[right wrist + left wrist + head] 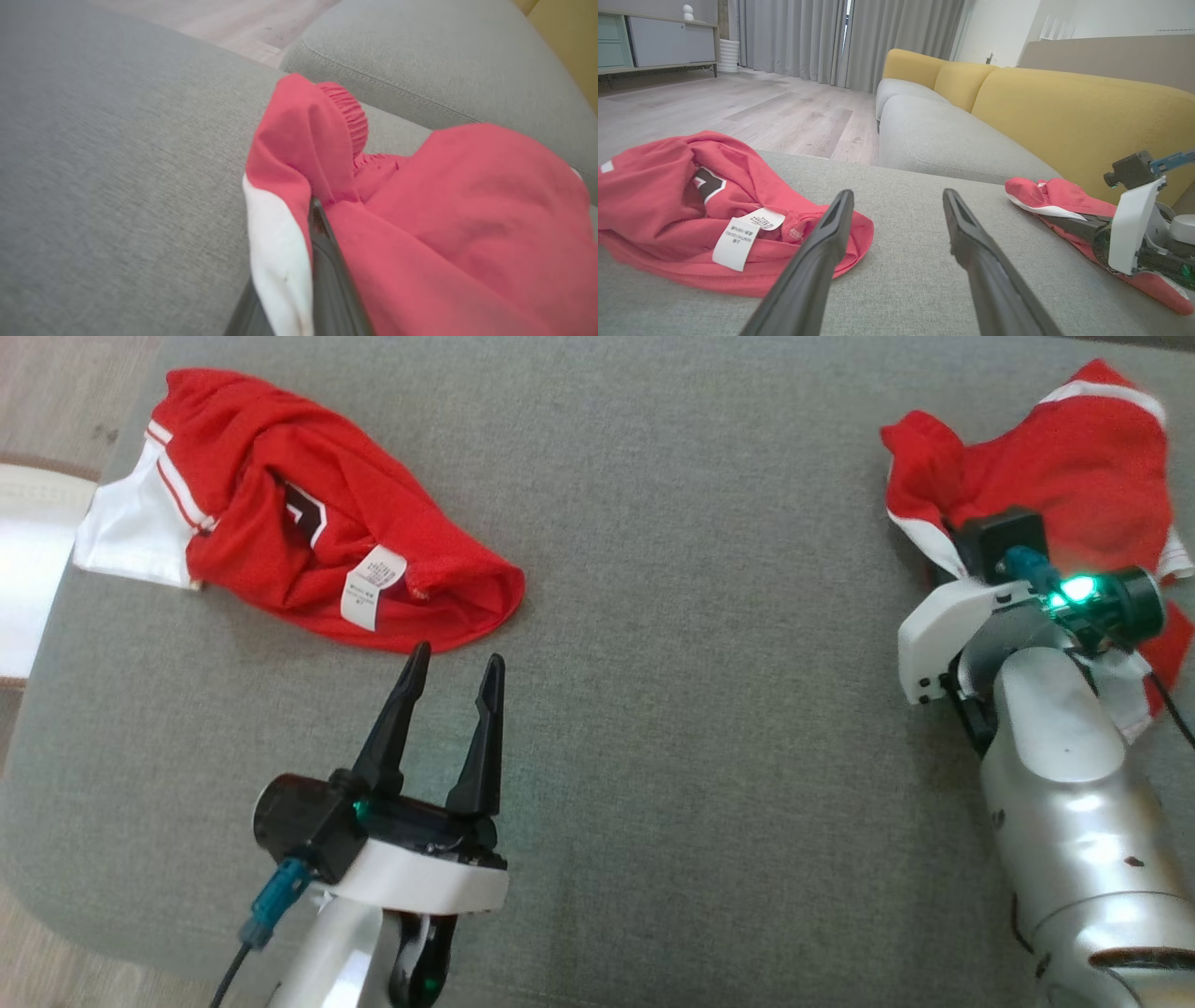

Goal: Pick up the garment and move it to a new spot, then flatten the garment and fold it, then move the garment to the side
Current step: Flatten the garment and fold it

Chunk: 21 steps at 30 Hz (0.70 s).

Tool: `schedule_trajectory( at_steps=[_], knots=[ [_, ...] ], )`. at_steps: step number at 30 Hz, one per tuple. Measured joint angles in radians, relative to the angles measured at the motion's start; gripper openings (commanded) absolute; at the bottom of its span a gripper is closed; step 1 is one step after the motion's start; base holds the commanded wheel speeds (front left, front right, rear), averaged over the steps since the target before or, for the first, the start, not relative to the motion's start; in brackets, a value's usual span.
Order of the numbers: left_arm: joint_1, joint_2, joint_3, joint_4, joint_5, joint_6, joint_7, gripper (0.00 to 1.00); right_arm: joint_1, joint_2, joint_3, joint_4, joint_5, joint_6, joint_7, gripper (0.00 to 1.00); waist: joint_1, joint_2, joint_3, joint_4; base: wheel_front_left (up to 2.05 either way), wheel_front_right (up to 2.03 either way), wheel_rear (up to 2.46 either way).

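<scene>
One wide grey cushion (653,728) spreads under both arms. Seen from the left wrist, a sofa (1064,107) with a grey seat and yellow back stands just behind it, and a pale wood floor (738,107) runs off toward grey curtains.

Two crumpled red garments lie well apart on the cushion. The garment (1092,467) with white trim sits at the far right, near the cushion's back edge and close to the sofa. A second garment (243,457) lies bunched at the far left, and its white band (131,532) reaches the cushion's left edge.

The right arm reaches up the right side of the head view, and its pale forearm and wrist cover the garment's near part. The right gripper (317,219) has its dark fingers pressed together on a fold of the garment. In the right wrist view red cloth drapes over one side of them and white cloth hangs down the other, while a ribbed red cuff (348,116) stands up just past the fingertips.

The left gripper (457,655) hovers at the lower left with its fingers spread apart and nothing between them. The tips point at the near hem of the second garment, just short of touching it.

On that second garment, a black patch (303,518) with a white outline shows between the folds. A small white label (372,586) with printed text lies face up near the hem.
</scene>
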Motion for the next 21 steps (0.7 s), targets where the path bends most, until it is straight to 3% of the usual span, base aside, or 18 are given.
schedule_trajectory(
  at_steps=[5, 10, 11, 16, 21],
  knots=[
    [0.002, 0.0, 0.0, 0.015, 0.009, 0.0, 0.0, 1.0, 0.0, -0.002, 0.111, 0.027, 0.153, 0.0, -0.124, 0.0, -0.0001, 0.0, -0.037, -0.018, 0.0, 0.0, 0.0],
    [0.013, 0.0, 0.005, 0.017, 0.017, 0.0, 0.0, 1.0, 0.011, -0.005, 0.337, -0.031, 0.397, 0.0, -0.169, 0.0, -0.0002, 0.0, -0.082, -0.042, 0.0, 0.0, 0.0],
    [0.013, 0.0, 0.005, 0.017, 0.017, 0.0, 0.0, 1.0, 0.011, -0.005, 0.337, -0.031, 0.397, 0.0, -0.169, 0.0, -0.0002, 0.0, -0.082, -0.042, 0.0, 0.0, 0.0],
    [0.043, 0.001, 0.011, 0.02, 0.025, 0.0, 0.0, 1.0, 0.089, -0.005, 0.551, -0.204, 0.652, 0.0, -0.177, 0.0, -0.0003, 0.0, -0.123, -0.067, 0.0, 0.0, 0.0],
    [0.05, 0.001, 0.021, 0.021, 0.027, 0.0, 0.0, 1.0, 0.172, -0.005, 0.681, -0.345, 0.854, 0.0, -0.178, 0.0, -0.0003, 0.0, -0.159, -0.082, 0.0, 0.0, 0.0]
  ],
)
